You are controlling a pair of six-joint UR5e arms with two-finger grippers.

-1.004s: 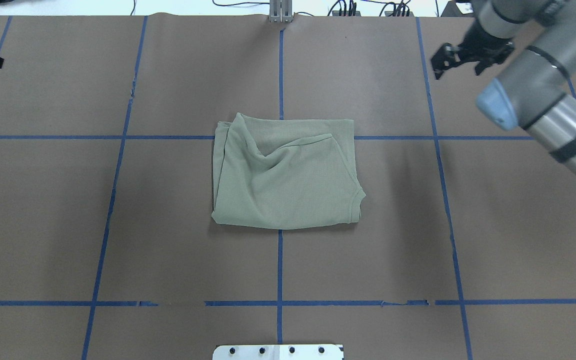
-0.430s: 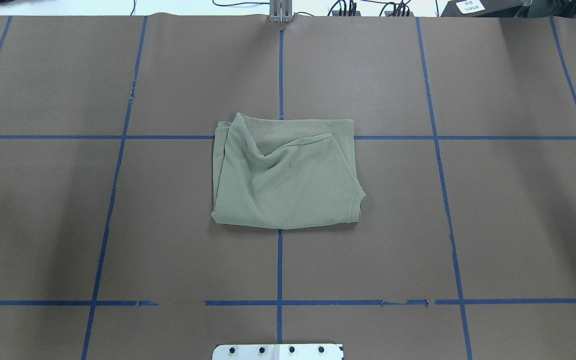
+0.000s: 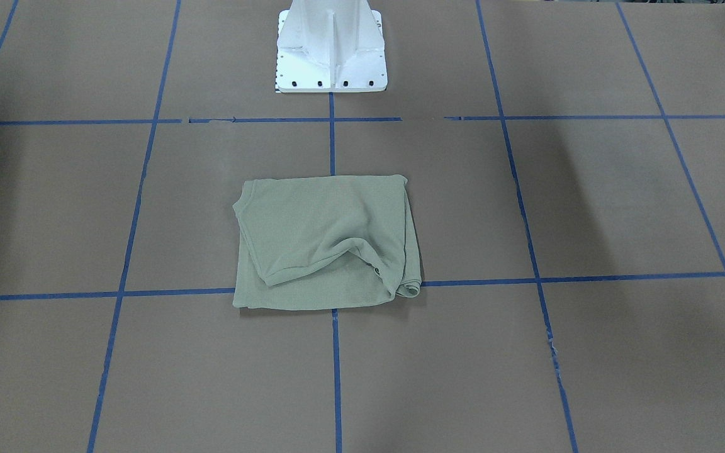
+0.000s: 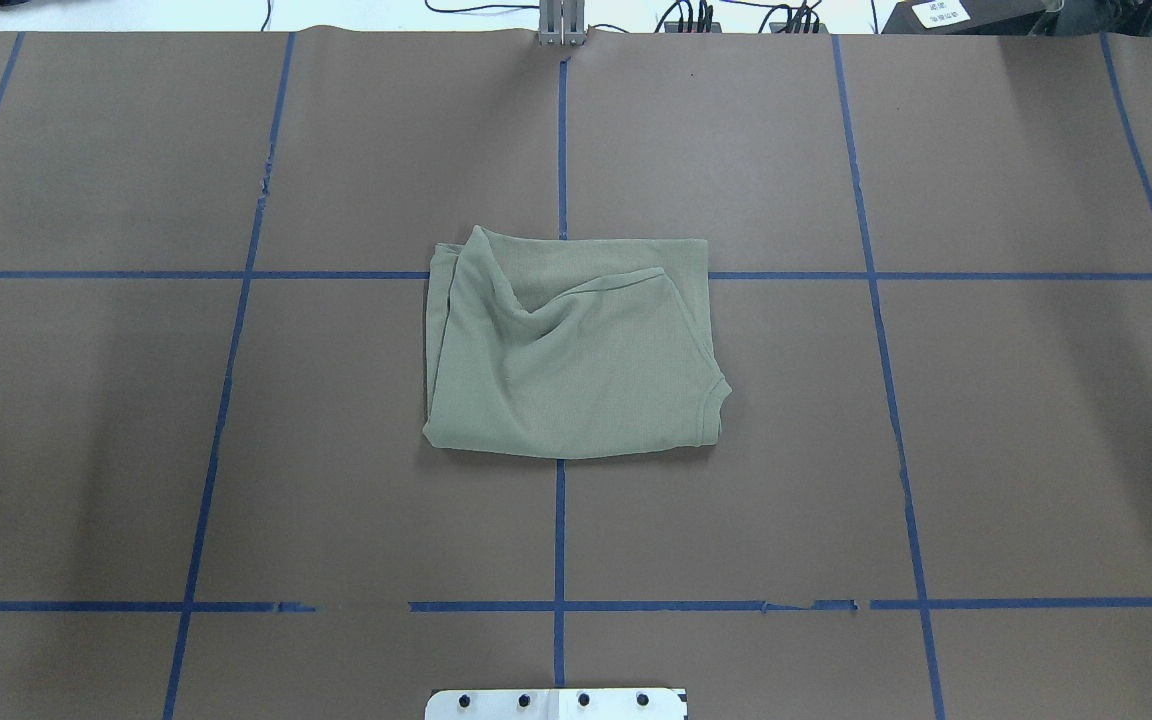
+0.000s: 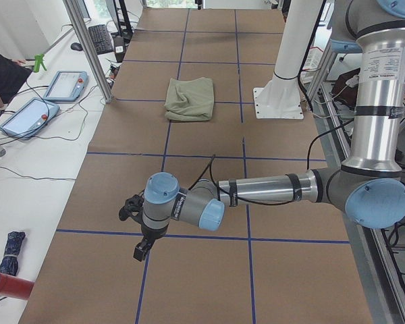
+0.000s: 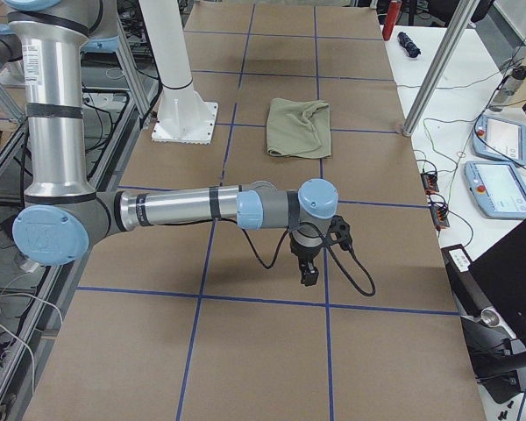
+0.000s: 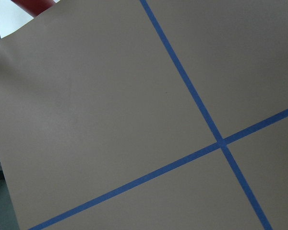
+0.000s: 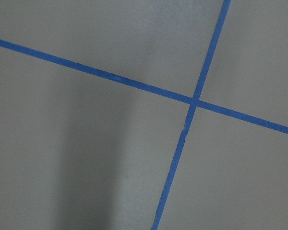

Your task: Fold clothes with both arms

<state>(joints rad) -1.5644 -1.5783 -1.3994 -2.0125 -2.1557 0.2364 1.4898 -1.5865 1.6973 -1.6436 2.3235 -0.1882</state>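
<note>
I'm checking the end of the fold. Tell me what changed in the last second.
The right arm withdrew from the overhead view's upper right, and the left gripper left its upper-left edge; both are out of that view now. Nothing was grasped or released. The folded green shirt stayed put.

— Beneath the left claw (image 5: 141, 252)?
— Brown-papered worktop (image 5: 202, 283), gridded with blue tape (image 5: 189, 233); one crossing just beside that claw.
— And outward from it, past the worktop's edge?
— On the white bench, near: a red tube (image 5: 7, 284) and a dark rolled bundle (image 5: 12, 248). Farther along: two blue-edged tablets (image 5: 65, 85) with trailing cables.
— Around the right claw (image 6: 308, 277)?
— Off to its outer side, a black laptop (image 6: 508, 267); well apart on the opposite side, a white pedestal (image 6: 186, 114) bolted down.
</note>
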